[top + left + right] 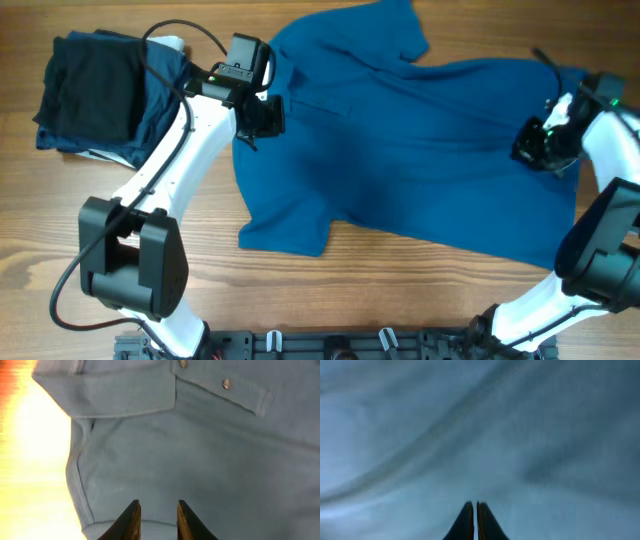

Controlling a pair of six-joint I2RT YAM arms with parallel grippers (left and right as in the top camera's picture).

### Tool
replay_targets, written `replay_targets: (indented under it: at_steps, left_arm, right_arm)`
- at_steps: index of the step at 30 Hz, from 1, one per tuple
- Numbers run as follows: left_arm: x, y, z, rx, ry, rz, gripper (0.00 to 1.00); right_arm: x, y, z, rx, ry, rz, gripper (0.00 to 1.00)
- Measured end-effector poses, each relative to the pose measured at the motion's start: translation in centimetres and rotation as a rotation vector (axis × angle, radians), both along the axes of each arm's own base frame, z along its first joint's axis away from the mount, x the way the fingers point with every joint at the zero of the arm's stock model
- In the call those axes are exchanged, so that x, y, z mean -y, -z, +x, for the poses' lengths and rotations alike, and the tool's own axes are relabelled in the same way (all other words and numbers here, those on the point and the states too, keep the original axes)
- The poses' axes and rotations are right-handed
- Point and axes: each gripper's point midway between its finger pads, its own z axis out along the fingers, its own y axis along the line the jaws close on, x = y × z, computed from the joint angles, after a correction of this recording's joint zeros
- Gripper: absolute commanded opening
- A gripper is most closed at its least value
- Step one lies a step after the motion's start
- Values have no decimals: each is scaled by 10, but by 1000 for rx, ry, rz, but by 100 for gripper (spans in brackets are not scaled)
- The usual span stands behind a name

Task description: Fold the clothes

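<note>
Overhead: left gripper (pixel 265 116) narrowly apart, right gripper (pixel 535 146) closed, both over polo shirt (pixel 420 160)

a wooden table (pixel 400 300) with warm brown grain running left to right fills the overhead view. near its far left corner sits a small pile of folded clothing. a black folded garment (pixel 95 85) lies on top, covering the left part of the pile. a navy folded garment (pixel 160 100) shows beneath it, sticking out along the right side and the near edge. a thin strip of pale-grey fabric (pixel 97 154) peeks out under the navy one at the near edge, and a bit of white shows at the pile's far right corner. in the left wrist view the tabletop appears only as an overexposed orange-white glare along the left edge.
</note>
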Motion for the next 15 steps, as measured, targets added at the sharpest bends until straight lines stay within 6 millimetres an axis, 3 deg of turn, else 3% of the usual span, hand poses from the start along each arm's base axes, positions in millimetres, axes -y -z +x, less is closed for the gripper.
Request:
replay_targets:
  at_steps: [5,12,15]
  left_arm:
    - [-4,3,1,-1,-10,1,25]
    - [-5,3,2,3,-13,-1,26]
    - [-6,4,2,-1,-14,1,26]
  right_arm:
    - [11,35,-36,-124,100,-93,4]
    - [20,41,-48,-65,259,-172,4]
    - [43,42,-84,-172,421,-172,4]
